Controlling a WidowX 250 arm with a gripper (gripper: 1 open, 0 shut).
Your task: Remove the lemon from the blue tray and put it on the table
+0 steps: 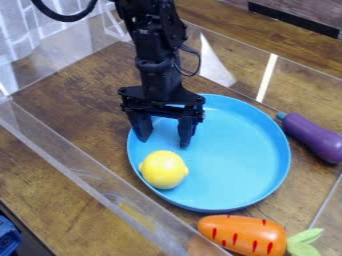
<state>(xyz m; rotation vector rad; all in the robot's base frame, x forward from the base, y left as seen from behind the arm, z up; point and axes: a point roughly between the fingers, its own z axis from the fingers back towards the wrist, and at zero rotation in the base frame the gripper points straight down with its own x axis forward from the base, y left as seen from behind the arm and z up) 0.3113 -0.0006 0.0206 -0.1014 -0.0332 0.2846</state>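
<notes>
The lemon [164, 169] lies in the near left part of the blue tray [241, 155], a round blue plate on the dark wood table [80, 95]. My gripper [162, 131] points straight down over the tray's left side, just behind the lemon. Its two black fingers stand apart with nothing between them, so it is open. The fingertips sit low, close to the tray's surface, a short way from the lemon and not touching it.
A purple eggplant [313, 136] lies on the table right of the tray. An orange carrot [249, 236] lies at the near right. Clear acrylic walls [74, 165] run along the near left and the back.
</notes>
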